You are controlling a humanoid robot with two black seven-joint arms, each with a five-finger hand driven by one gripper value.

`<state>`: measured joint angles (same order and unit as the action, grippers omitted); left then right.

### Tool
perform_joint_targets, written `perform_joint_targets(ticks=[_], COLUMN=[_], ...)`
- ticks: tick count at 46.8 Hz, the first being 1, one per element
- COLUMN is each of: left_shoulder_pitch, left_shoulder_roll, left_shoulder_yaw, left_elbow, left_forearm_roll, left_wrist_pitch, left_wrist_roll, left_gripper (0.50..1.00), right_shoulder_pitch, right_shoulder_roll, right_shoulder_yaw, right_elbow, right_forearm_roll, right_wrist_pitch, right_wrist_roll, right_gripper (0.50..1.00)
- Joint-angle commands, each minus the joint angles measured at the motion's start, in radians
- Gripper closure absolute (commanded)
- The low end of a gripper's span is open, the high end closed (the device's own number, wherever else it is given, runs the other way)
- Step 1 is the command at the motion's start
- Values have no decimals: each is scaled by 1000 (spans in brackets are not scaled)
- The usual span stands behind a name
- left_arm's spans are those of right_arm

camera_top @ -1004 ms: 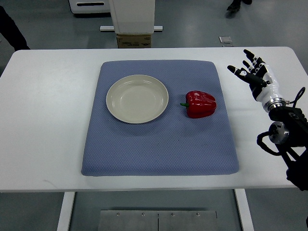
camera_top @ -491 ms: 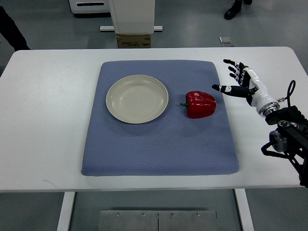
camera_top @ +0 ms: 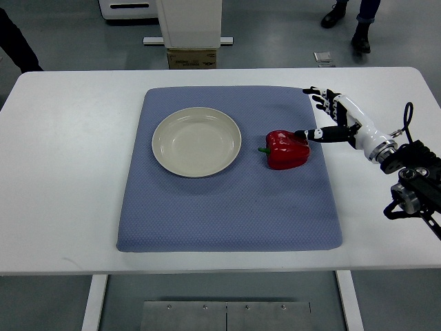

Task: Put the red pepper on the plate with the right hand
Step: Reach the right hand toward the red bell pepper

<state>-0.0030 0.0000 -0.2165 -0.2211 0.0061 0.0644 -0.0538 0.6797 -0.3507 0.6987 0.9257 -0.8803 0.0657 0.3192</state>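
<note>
desk point(camera_top: 62, 172): white, its near edge at the bottom of the view; a metal plate point(camera_top: 226, 316) with screws shows on the floor below that edge.
mat point(camera_top: 227, 207): blue-grey, padded, lying in the middle of the desk; its near half is bare.
right arm: comes in from the right edge, black joints and cable over the desk's right side, white forearm reaching left toward the mat.
right hand point(camera_top: 334, 121): open, at the mat's right edge, just right of the pepper.
fingers point(camera_top: 318, 96): spread and holding nothing; one of them points at the pepper with its dark tip at the pepper's right shoulder. whether it touches, i cannot tell.
pepper point(camera_top: 286, 149): red, lying on the mat right of the plate, not on it; green stem pointing left toward the plate.
plate point(camera_top: 164, 156): cream, round, on the left-centre of the mat, near the pepper but apart from it.
box point(camera_top: 192, 58): cardboard, on the floor beyond the far edge of the desk, under a white stand.
person: dark shoes point(camera_top: 348, 24) on the grey floor at the top right.
</note>
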Motion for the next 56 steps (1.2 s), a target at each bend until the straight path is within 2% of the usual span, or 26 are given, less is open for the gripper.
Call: perform_joint_targets(ticks=[1, 10, 27, 38, 56], left_shoulder_pitch=[0, 0, 0, 0, 0], left_shoulder_roll=[0, 0, 0, 0, 0], left_shoulder_yaw=[0, 0, 0, 0, 0], left_elbow=[0, 0, 0, 0, -1], left_forearm_roll=[0, 0, 0, 0, 0], left_wrist_pitch=[0, 0, 0, 0, 0], left_wrist_roll=[0, 0, 0, 0, 0], left_gripper=[500, 500, 500, 500, 500], right_shoulder_pitch=[3, 11, 43, 49, 57], right_shoulder_roll=[-11, -24, -19, -13, -1], right_shoulder_yaw=[-18, -62, -130, -133, -182], right_elbow=[22, 73, 61, 44, 18], right_forearm_roll=[-14, -42, -94, -94, -108], right_wrist_pitch=[26, 36, 28, 25, 19], right_wrist_roll=[0, 0, -9, -38, -51], right_gripper=[502, 502, 505, 513, 563])
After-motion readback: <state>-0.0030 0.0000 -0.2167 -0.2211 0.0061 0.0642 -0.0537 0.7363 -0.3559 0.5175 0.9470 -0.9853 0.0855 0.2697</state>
